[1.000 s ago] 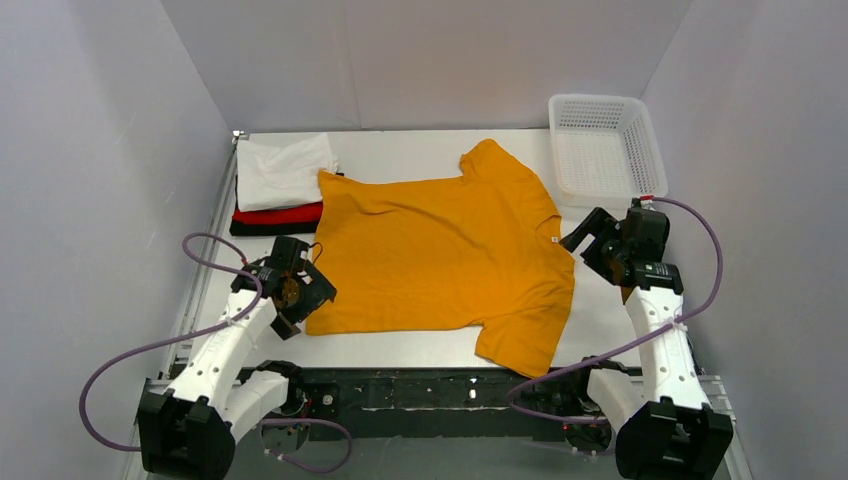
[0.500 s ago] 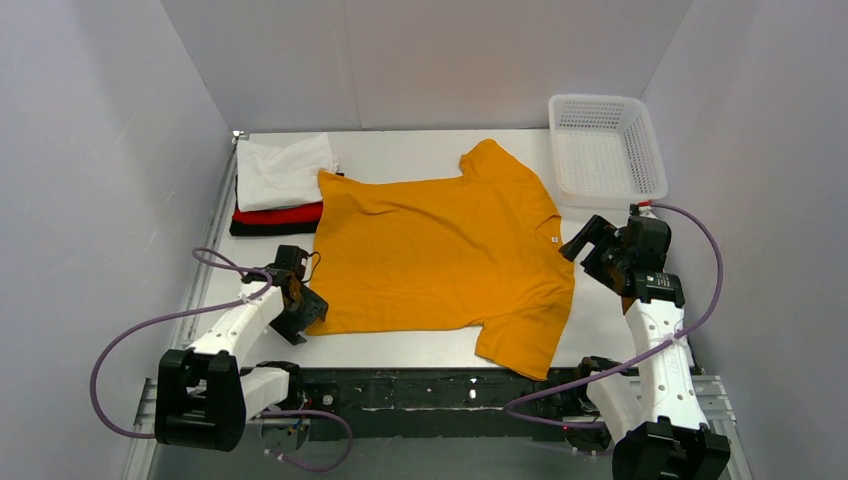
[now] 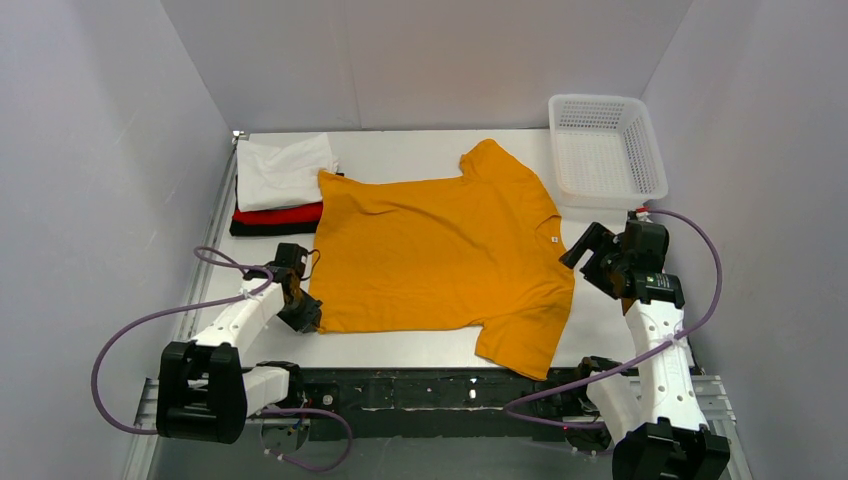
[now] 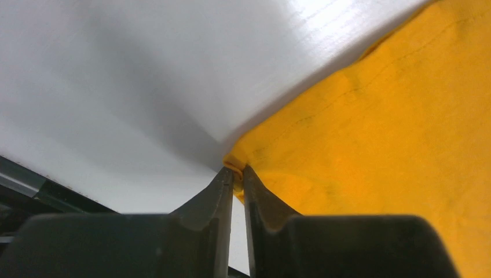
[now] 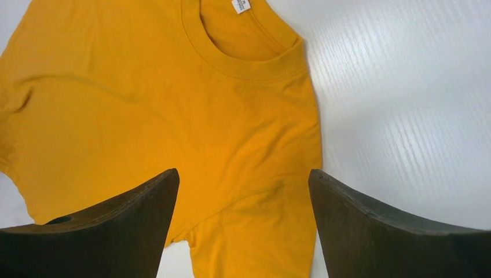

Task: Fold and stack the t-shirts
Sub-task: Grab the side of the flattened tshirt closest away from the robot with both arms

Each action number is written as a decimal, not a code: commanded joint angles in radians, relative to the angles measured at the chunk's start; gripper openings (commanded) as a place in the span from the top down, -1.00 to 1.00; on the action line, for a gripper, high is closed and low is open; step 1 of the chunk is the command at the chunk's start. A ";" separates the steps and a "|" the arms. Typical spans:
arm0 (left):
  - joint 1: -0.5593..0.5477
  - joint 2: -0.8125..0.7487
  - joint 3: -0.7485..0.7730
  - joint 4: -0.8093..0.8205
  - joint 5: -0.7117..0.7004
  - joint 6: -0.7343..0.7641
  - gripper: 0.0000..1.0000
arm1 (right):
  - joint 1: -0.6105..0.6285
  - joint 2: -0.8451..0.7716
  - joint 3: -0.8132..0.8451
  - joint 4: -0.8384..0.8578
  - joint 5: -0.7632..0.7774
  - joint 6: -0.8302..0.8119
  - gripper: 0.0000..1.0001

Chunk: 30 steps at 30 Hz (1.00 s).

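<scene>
A mustard-orange t-shirt (image 3: 440,255) lies spread flat on the white table, its neck with a small label (image 5: 241,6) toward the right. My left gripper (image 3: 305,318) is down at the shirt's near-left hem corner (image 4: 238,165); its jaws are pinched shut on that bit of orange cloth. My right gripper (image 3: 582,250) hovers open just right of the collar, and its wrist view looks down on the shoulder and near sleeve (image 5: 255,231) between wide-apart fingers. Folded white (image 3: 283,170), red (image 3: 280,213) and black (image 3: 262,229) t-shirts are stacked at the far left.
A white plastic lattice basket (image 3: 603,150) stands at the far right corner. Grey walls close in the table on three sides. A black rail (image 3: 420,385) runs along the near edge between the arm bases.
My left gripper has dropped to the shirt's near-left corner and closed on the hem. The right gripper has shifted slightly nearer and stays open.
</scene>
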<state>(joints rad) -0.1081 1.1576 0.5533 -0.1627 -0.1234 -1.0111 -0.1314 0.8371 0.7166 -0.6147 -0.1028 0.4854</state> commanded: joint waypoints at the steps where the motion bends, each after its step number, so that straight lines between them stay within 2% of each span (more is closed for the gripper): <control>1: 0.002 0.073 -0.026 -0.049 0.004 0.005 1.00 | 0.000 -0.025 0.034 -0.058 -0.030 -0.035 -0.78; 3: 0.002 0.078 -0.007 -0.077 -0.006 0.023 1.00 | 0.029 -0.027 0.059 -0.104 -0.055 -0.048 -0.74; 5: 0.001 0.072 -0.005 -0.084 -0.011 0.028 1.00 | 0.110 -0.023 0.075 -0.148 -0.044 -0.038 -0.72; 10: 0.002 0.061 0.013 -0.147 -0.036 -0.008 1.00 | 0.537 0.012 0.072 -0.234 0.073 0.070 -0.68; 14: 0.002 0.040 0.005 -0.153 -0.035 -0.023 1.00 | 0.743 0.020 -0.003 -0.289 0.066 0.190 -0.58; 22: 0.002 -0.008 0.011 -0.188 -0.048 -0.036 1.00 | 0.979 0.066 -0.136 -0.295 0.058 0.375 -0.41; 30: 0.001 -0.081 -0.012 -0.264 -0.087 -0.056 1.00 | 1.026 0.190 -0.153 -0.233 0.154 0.412 -0.30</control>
<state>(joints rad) -0.1070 1.1118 0.5766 -0.2577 -0.1516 -1.0492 0.8845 0.9878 0.5728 -0.8856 -0.0261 0.8478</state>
